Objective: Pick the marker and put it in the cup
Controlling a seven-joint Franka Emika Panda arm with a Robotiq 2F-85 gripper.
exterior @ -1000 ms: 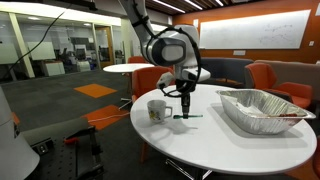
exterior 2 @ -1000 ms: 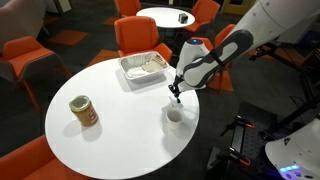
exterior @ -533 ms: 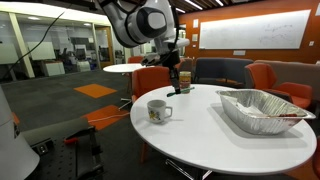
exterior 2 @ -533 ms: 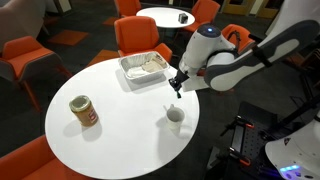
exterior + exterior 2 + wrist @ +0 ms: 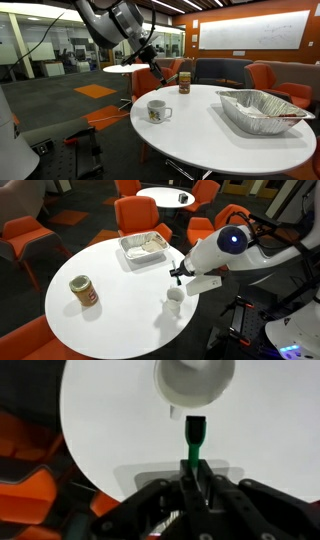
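3 cameras watch the round white table (image 5: 200, 140). In an exterior view the lens sits low, near tabletop height and some way off, facing level across the table. There the cup (image 5: 157, 111) lies below the claw (image 5: 152, 66) and the foil tray (image 5: 260, 108) stands well to its side. In an exterior view the lens stands high and tilts steeply down. The claw (image 5: 178, 274) is just above the cup (image 5: 175, 297), with the foil tray (image 5: 146, 246) beyond it. Both exterior views share table, cup, foil tray, brown jar (image 5: 83, 290) and claw. The wrist view rides close behind the claw (image 5: 193, 478), looking along its fingers, with the marker (image 5: 193, 442) and cup (image 5: 195, 380) directly ahead.
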